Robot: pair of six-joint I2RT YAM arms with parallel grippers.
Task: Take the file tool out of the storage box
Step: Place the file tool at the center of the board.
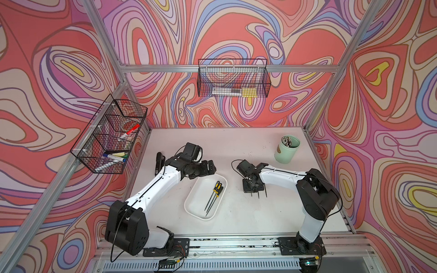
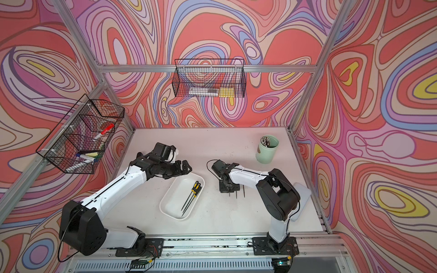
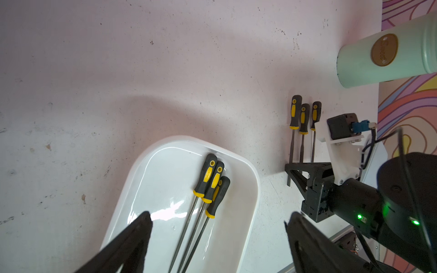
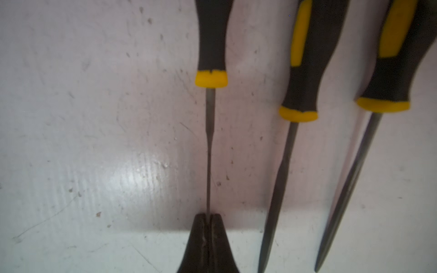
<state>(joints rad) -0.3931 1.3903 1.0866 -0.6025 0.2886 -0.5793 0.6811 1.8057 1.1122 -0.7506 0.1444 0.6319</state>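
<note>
So, right hand [image 4: 208, 216]: clamped on the thin shank of one file tool [image 4: 208, 141], down at the worktop [image 4: 94, 118].
Beside it: two more files [image 4: 300, 71] lay on the worktop.
Left hand [image 3: 218, 216]: spread wide above the storage box [image 3: 165, 177].
Storage box: three files [image 3: 208, 179] lay inside.

Swirl-patterned walls [image 1: 236, 35] in coral, lilac, blue and yellow close the cell at 9, 12 and 3 o'clock. An aluminium frame [image 1: 165, 68] runs along their edges. A black wire basket [image 1: 212, 78] hangs at 12 o'clock and a second basket [image 1: 132, 106] at 10 o'clock. The table [image 1: 212, 141] is pale pinkish white, scuffed, speckled and evenly lit. A metal rail [image 1: 236, 243] borders it at 6 o'clock.
</note>
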